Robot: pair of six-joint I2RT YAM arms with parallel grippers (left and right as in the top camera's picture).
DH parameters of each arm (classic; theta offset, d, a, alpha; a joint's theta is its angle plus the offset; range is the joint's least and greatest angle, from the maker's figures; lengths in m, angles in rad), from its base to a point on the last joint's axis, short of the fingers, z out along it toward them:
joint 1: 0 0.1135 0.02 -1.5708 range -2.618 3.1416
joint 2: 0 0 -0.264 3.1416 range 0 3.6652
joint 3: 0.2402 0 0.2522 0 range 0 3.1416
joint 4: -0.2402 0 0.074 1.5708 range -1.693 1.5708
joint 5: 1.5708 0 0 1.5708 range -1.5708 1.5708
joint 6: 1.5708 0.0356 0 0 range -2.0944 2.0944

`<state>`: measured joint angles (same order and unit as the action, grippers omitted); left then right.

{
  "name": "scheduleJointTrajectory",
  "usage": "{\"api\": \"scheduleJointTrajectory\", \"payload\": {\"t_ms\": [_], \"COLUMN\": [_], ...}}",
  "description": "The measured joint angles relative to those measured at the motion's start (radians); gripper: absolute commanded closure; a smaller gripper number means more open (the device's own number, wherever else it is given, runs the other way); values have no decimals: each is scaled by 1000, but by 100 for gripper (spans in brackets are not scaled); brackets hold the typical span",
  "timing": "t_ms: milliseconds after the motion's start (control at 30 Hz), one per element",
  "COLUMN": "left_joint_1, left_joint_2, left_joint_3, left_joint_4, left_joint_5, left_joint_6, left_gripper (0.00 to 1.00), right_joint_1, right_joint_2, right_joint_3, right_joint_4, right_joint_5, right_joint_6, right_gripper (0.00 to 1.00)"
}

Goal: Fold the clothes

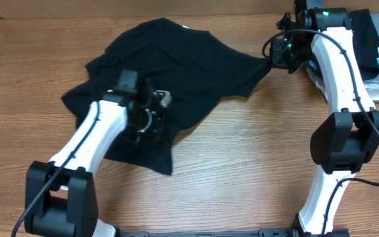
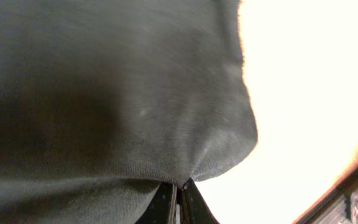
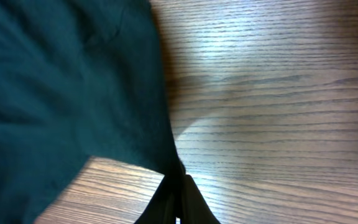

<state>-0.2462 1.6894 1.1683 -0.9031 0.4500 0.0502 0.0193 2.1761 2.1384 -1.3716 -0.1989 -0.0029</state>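
Garment: the black T-shirt [image 1: 176, 59] lies on the worktop [image 1: 255, 171], left of centre. It is rumpled and unevenly spread, with its white neck label [image 1: 185, 27] at the far edge.
Left end effector [image 2: 178, 190]: the fingers are together and clamped on a bunched pinch of the shirt's fabric, over the near part of the garment. The cloth drapes over much of the wrist view.
Right end effector [image 3: 179, 183]: the fingers are together and clamped on the shirt's right-hand edge. From overhead, that corner is drawn out into a point toward the right.
Done so far: both grips are on the cloth. No clean fold line shows anywhere, and the outline is irregular, with loose lobes at the left and at the near edge.
Left to do: by my judgement, nearly everything. The shirt needs flattening, the sides need bringing in, and then the length needs folding over.
Stage: early, at the spreading or straightening step rather than the folding itself.
Nearby: a stack of folded garments [image 1: 377, 59] sits at the far right, under the right arm.
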Motion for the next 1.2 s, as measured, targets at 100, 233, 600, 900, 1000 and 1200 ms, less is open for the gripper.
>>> {"api": "scheduleJointTrajectory", "payload": {"t_ms": [100, 233, 600, 900, 1000, 1200], "left_joint_1": [-71, -121, 78, 299, 299, 321], "left_joint_2": [0, 0, 0, 33, 110, 276], "left_joint_3": [44, 82, 84, 86, 87, 89], "left_joint_4": [-31, -55, -118, -37, -18, 35], "left_joint_5": [6, 10, -173, -286, -313, -331], "left_joint_6": [-2, -8, -187, -260, -265, -288], "left_gripper": [62, 53, 51, 76, 95, 96], "right_joint_1": [-7, -11, -13, -13, -13, -13], "right_joint_2": [0, 0, 0, 0, 0, 0], "right_joint_3": [0, 0, 0, 0, 0, 0], "right_joint_4": [3, 10, 11, 21, 22, 18], "right_joint_5": [-4, -8, -7, -8, -11, -14], "right_joint_6": [0, 0, 0, 0, 0, 0], "right_gripper": [96, 96, 96, 96, 96, 96]}}
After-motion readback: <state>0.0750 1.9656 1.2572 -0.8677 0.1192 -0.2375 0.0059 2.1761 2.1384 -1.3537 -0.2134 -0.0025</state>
